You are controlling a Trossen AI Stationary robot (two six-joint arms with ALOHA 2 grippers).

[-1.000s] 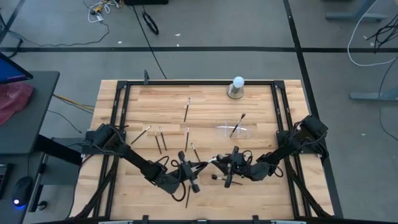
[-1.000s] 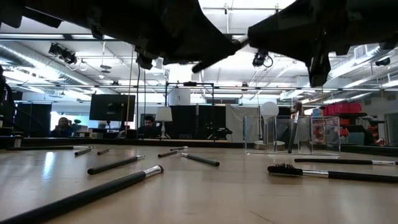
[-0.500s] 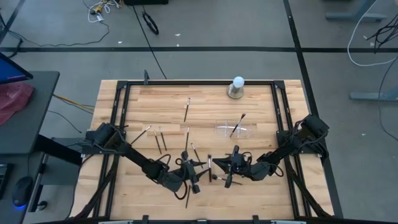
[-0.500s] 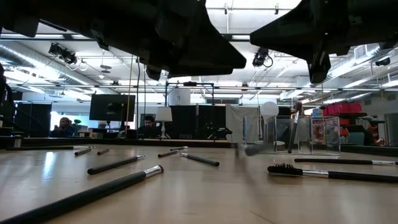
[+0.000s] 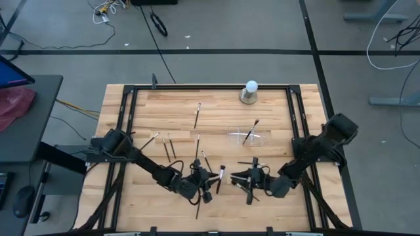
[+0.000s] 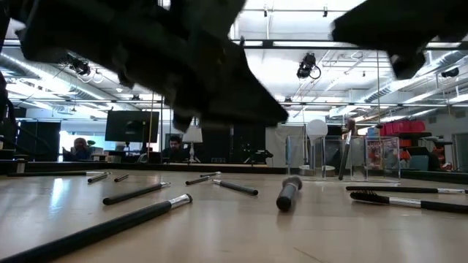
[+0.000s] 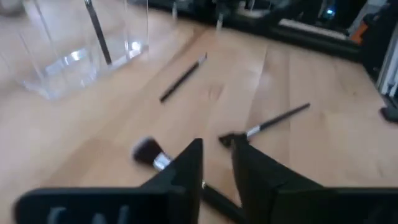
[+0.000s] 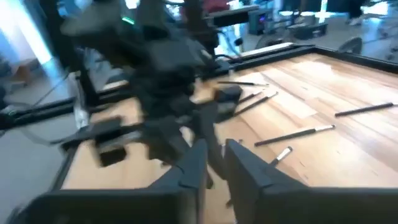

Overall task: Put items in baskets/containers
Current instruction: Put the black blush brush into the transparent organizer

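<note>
A brush [image 5: 221, 175] has dropped onto the table between the left pincer [image 5: 205, 178] and right pincer [image 5: 248, 178], both slightly parted, empty.

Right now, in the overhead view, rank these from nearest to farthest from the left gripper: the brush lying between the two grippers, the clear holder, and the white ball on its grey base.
From the left gripper:
1. Brush between the grippers, just beside it toward the right arm.
2. Clear holder, farther back, on the right arm's side.
3. White ball, at the table's far edge.
</note>
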